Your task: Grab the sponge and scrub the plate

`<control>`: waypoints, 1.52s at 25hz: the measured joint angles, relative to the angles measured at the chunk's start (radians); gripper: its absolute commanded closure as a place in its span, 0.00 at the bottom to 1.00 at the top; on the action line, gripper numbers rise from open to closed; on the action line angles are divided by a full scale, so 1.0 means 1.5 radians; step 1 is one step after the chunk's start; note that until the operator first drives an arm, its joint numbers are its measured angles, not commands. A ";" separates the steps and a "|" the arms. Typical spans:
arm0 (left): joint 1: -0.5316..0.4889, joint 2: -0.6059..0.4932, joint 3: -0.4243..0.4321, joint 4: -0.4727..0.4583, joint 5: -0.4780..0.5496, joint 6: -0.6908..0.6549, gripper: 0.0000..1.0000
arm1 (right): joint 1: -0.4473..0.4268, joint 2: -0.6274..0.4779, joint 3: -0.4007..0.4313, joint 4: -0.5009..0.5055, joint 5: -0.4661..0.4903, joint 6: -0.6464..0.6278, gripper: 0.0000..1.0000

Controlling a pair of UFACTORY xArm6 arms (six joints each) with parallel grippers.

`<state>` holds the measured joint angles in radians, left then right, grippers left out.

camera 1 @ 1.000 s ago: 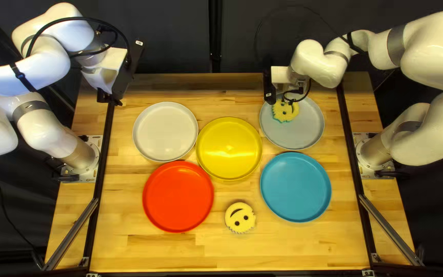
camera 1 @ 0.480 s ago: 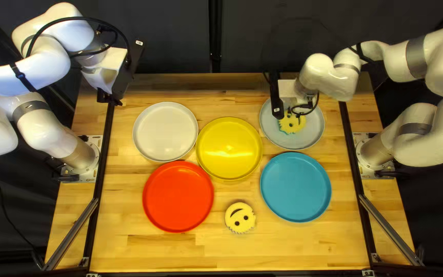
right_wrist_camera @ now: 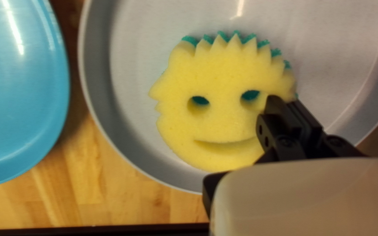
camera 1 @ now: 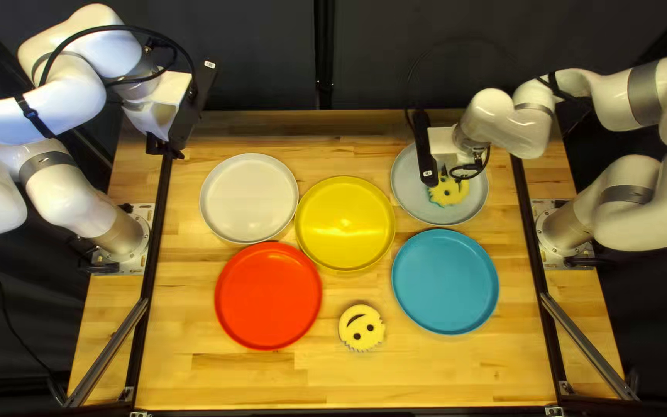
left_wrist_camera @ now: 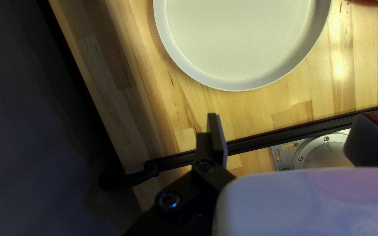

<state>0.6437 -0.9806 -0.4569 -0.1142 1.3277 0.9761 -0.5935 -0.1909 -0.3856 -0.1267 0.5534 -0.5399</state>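
Together with the right gripper point(camera 1: 445, 171), the sponge point(camera 1: 451, 193) has been shifted across the grey plate point(camera 1: 411, 193), toward the table's near edge and right side; no change is seen at the left gripper point(camera 1: 167, 150). The right fingers are narrow, closed on a small part of the sponge's edge beside one eye hole point(right_wrist_camera: 250, 95), and the rest of the sponge is held inside the plate's rim. Toward the near edge from these fingers is set the blue plate point(camera 1: 445, 282); toward the left arm are placed the yellow plate point(camera 1: 345, 224), then the white plate point(camera 1: 248, 197), with the red plate point(camera 1: 268, 296) nearer the near edge. Nothing is held in those four. A second sponge point(camera 1: 361, 327) is laid on bare wood between the red and blue plates.

Around the gripped sponge, more bare plate is left toward the yellow plate than toward the right-hand rail point(camera 1: 530, 255). The left fingers are spread wide with nothing between them, above the left-hand rail point(left_wrist_camera: 263, 140), and the white plate's curved rim is seen ahead of them.

Yellow porous foam, backed with green, is cut into a toothed round face; the plates are smooth, shallow and round, and the tabletop point(camera 1: 426, 378) is made of pale wooden strips.
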 measured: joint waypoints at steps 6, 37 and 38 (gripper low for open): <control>0.000 0.000 0.000 0.000 0.000 0.000 0.00 | -0.030 -0.003 -0.021 -0.005 0.015 -0.029 1.00; 0.000 0.000 0.000 0.000 0.000 0.000 0.00 | 0.024 -0.088 0.088 -0.044 -0.006 -0.006 1.00; 0.000 0.000 0.000 0.000 0.000 0.000 0.00 | 0.010 -0.072 0.077 -0.044 -0.014 -0.019 1.00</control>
<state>0.6437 -0.9807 -0.4569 -0.1142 1.3277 0.9761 -0.5790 -0.2988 -0.2695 -0.1922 0.5322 -0.5687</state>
